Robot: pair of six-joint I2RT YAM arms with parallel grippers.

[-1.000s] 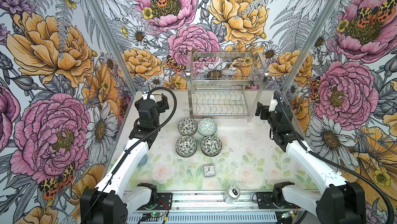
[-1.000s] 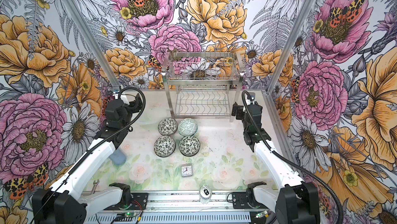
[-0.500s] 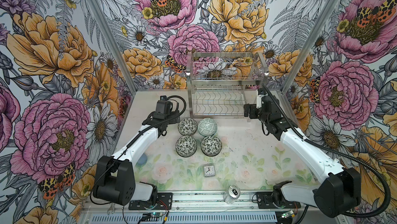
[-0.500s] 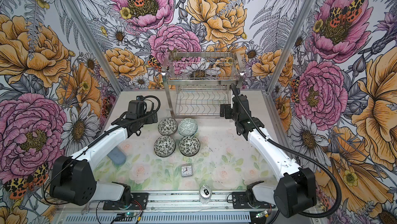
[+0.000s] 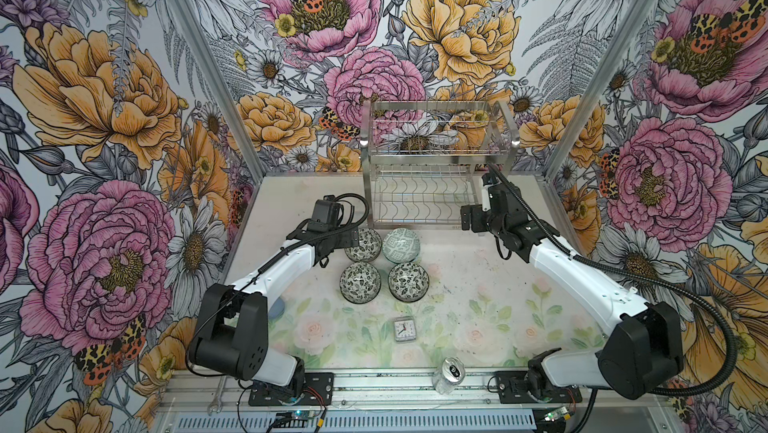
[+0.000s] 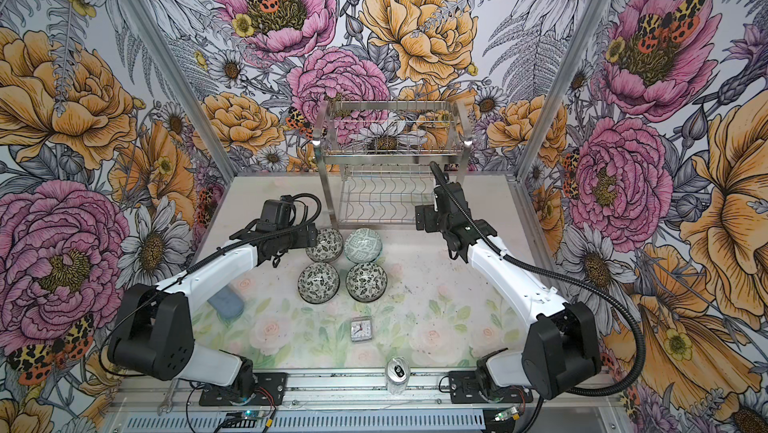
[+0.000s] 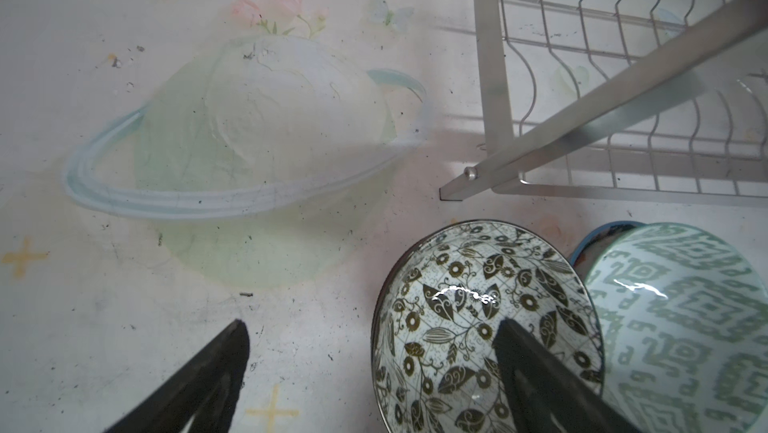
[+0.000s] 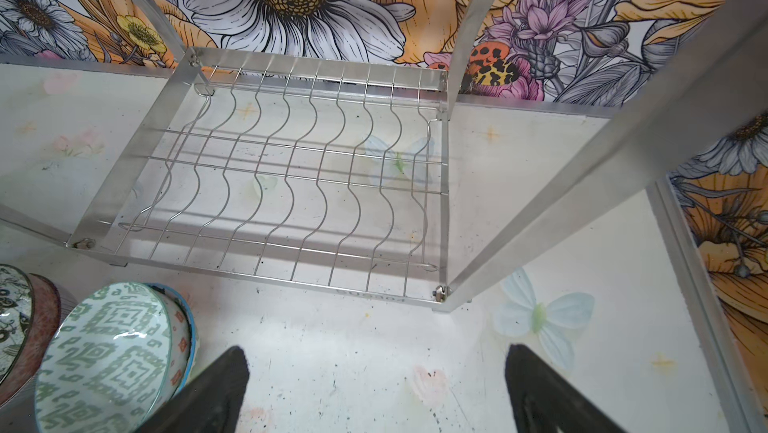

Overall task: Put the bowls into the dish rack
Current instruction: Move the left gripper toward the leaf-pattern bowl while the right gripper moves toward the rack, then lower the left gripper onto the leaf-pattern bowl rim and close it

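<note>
- The dish rack [image 5: 436, 155] is standing empty, both tiers free, just behind the grouped bowls.
- The black-and-white floral bowl [image 7: 478, 306] is sitting just beside the green geometric bowl [image 7: 685, 327]; a straight lift is looking safest.
- The left gripper [image 7: 372, 327] is spread, straddling the floral bowl's rim; it is needing to descend before pinching.
- The right gripper [image 8: 376, 350] is spread, holding nothing, near the rack's front.

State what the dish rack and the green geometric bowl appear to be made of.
Dish rack: metal, likely stainless steel; thin bent wires and flat brushed-silver posts that reflect light. Green geometric bowl: looks like glazed ceramic; glossy surface with a sharp white highlight over a printed pattern, though hard plastic cannot be ruled out.
</note>
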